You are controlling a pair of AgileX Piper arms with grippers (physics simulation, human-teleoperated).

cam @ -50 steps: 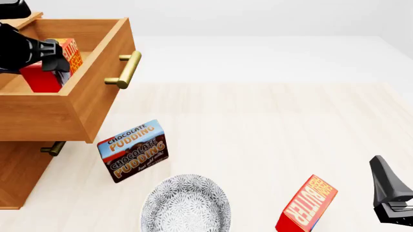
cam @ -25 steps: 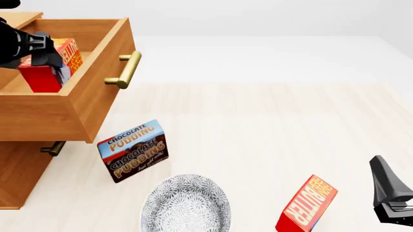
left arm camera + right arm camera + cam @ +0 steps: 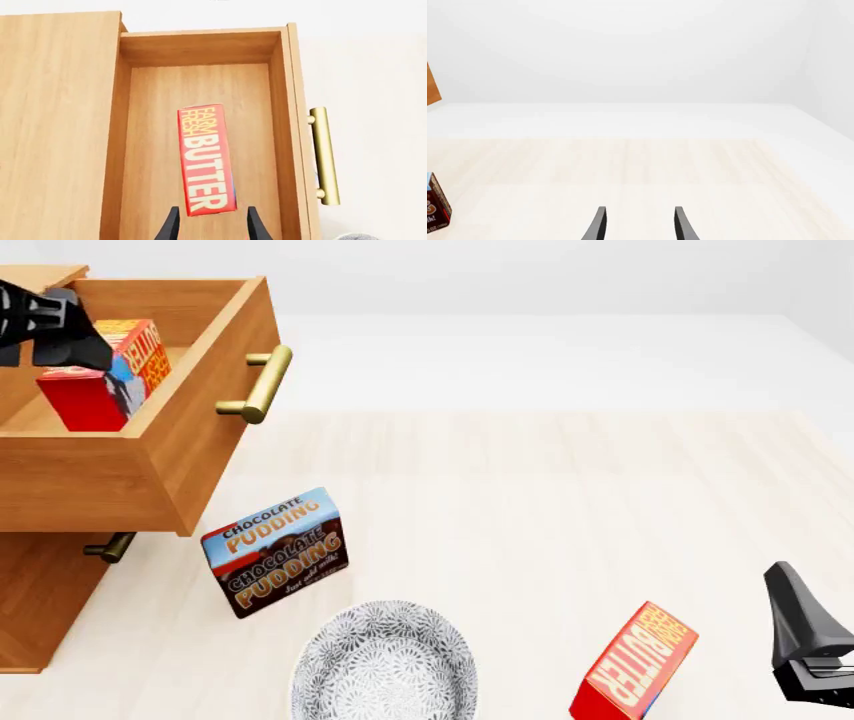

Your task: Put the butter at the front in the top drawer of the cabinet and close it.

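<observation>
front view overlooks table (image 3: 561,490), wrists close

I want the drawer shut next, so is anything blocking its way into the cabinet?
Nothing visible does. The butter lies wholly inside the top drawer, below its rim, and the left tool hangs open above it.
</observation>
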